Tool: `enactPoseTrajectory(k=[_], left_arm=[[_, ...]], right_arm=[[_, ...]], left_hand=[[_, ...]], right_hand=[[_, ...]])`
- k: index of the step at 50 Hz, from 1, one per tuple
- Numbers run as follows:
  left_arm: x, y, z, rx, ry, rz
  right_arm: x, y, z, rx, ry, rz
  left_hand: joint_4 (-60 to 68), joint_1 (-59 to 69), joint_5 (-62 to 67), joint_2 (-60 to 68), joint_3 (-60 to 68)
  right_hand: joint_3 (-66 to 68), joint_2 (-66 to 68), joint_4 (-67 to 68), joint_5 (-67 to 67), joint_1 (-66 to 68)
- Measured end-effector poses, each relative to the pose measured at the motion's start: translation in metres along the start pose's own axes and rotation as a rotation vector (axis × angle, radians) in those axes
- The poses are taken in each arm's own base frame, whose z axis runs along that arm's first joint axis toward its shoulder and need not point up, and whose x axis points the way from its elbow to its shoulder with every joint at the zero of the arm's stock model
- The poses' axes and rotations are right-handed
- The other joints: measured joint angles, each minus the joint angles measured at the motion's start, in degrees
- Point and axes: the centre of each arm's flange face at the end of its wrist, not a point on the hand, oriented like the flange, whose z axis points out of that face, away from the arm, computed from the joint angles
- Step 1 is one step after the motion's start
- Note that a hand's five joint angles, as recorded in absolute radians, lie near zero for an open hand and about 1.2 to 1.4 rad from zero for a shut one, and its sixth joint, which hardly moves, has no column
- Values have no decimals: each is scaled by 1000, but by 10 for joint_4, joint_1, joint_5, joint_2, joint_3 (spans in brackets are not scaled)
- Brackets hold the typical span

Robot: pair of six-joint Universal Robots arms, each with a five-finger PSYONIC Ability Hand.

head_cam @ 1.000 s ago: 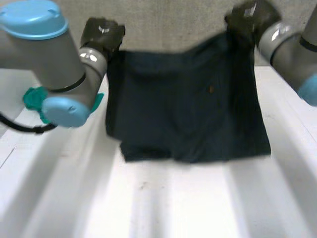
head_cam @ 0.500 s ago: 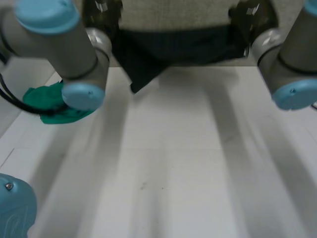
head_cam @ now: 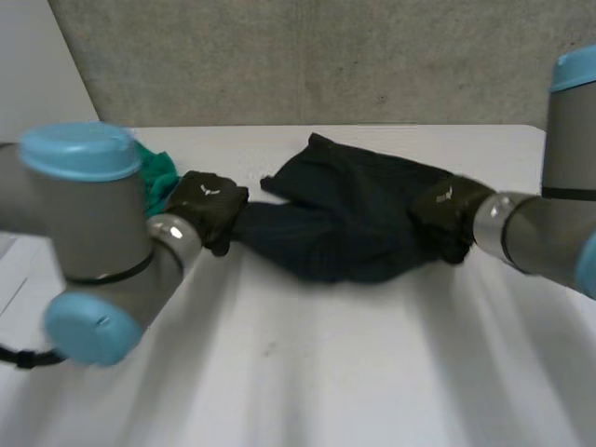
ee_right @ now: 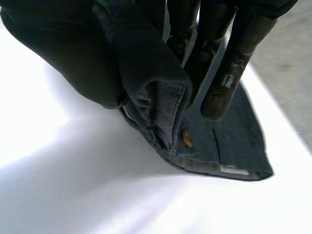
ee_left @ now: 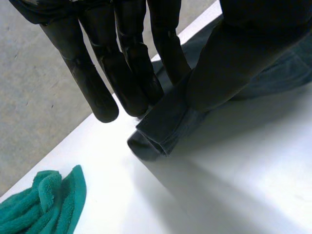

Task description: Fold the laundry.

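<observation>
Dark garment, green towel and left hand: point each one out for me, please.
dark garment [head_cam: 349,219]: head view, middle of the crumpled cloth.
green towel [ee_left: 48,204]: left wrist view, on its bunched folds.
left hand [head_cam: 209,205]: head view, back of the hand.

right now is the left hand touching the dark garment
Touching: in the left wrist view the left hand pinches the dark garment between thumb and fingers.

A white table [head_cam: 307,372] stands before a grey concrete wall [head_cam: 326,56].

Table [head_cam: 326,372] front seems open — green towel [head_cam: 160,177] leftward.
</observation>
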Motion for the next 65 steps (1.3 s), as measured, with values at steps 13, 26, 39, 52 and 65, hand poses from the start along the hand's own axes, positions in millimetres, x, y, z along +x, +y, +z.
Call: enactPoseTrajectory(k=[13,26,39,52,65], left_arm=[[-4,8,-123,54,29,431],[-13,2,-70,126,14,344],[34,-19,60,247,-43,232],[55,-31,130,303,-63,143],[72,-14,156,293,-46,143]], right_arm=[[-44,19,-103,-76,-250,-188],[-7,28,-95,0,-205,-31],[27,60,-16,-36,105,116],[41,82,31,-9,297,133],[42,99,56,-30,357,146]], left_hand=[[0,0,0,0,0],[0,0,0,0,0],[0,0,0,0,0],[0,0,0,0,0],[-256,-272,-238,-266,-260]], right_hand=[[0,0,0,0,0],[0,0,0,0,0],[0,0,0,0,0],[0,0,0,0,0],[-477,-484,-477,-469,-420]])
